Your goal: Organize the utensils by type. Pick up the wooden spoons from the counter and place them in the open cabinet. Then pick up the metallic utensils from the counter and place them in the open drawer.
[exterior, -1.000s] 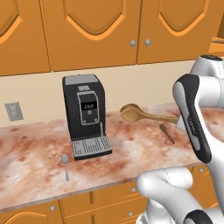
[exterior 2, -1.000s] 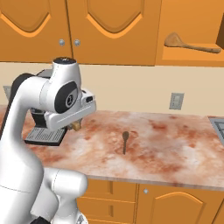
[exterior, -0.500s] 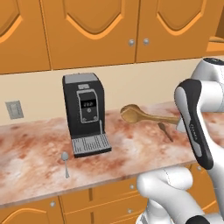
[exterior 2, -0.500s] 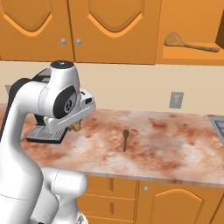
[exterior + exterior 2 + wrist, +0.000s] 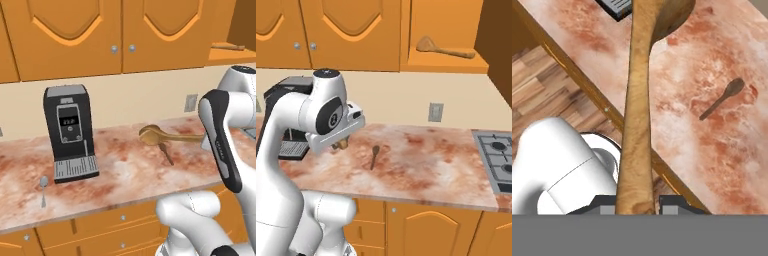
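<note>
While the claw (image 5: pixel 636 202) stands narrowed onto the handle of a wooden spoon (image 5: pixel 639 107), its two dark tips pressing either side of the shaft, that spoon is carried clear above the worktop (image 5: pixel 125 175); in the hand view its long handle runs up the frame and its oval bowl reaches over the marbled stone near the front lip; in the left base view the same spoon (image 5: pixel 167 136) projects leftward from behind the white forearm, bowl outermost. A second wooden spoon (image 5: pixel 445 48) lies flat on the cabinet shelf (image 5: pixel 448 64), bowl to the left, handle pointing toward the shelf's right end, with bare shelf in front of it. A third wooden spoon (image 5: pixel 374 156) lies on the open middle of the worktop, well apart from the front edge and from the hob (image 5: pixel 498 160) at the right; bare stone surrounds it on all sides. A metal spoon (image 5: pixel 44 188) lies near the front edge at the left, just in front of the coffee machine (image 5: pixel 70 132), close to its drip tray but not touching it; the machine stands against the back wall. A wall socket (image 5: pixel 435 112) sits above the worktop's rear edge.
</note>
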Robot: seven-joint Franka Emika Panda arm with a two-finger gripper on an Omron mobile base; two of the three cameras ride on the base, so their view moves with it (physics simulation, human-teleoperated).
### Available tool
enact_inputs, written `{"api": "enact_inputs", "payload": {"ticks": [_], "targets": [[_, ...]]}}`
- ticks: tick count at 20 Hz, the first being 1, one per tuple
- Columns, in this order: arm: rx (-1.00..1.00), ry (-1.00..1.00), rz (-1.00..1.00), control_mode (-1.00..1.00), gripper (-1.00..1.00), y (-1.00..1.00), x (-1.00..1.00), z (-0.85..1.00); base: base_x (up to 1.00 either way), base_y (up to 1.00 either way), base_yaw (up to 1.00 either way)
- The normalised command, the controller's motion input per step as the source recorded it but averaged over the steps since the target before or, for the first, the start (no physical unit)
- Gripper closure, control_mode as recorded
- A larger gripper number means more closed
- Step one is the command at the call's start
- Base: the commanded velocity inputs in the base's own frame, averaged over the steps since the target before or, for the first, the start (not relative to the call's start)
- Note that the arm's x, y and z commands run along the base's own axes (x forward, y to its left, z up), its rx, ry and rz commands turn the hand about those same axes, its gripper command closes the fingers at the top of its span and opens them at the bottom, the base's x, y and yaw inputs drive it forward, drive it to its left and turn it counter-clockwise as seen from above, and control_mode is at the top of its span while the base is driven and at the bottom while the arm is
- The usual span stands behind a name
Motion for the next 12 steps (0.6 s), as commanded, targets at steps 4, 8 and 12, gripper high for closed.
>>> {"api": "enact_inputs", "payload": {"ticks": [4, 8, 12], "targets": [[0.00, 0.00, 0.00, 1.00, 1.00, 0.00, 0.00, 0.00, -0.51, -0.57, 0.02], [0.00, 0.00, 0.00, 1.00, 1.00, 0.00, 0.00, 0.00, -0.19, -0.55, 0.00], [0.00, 0.00, 0.00, 1.00, 1.00, 0.00, 0.00, 0.00, 0.00, -0.51, 0.00]]}}
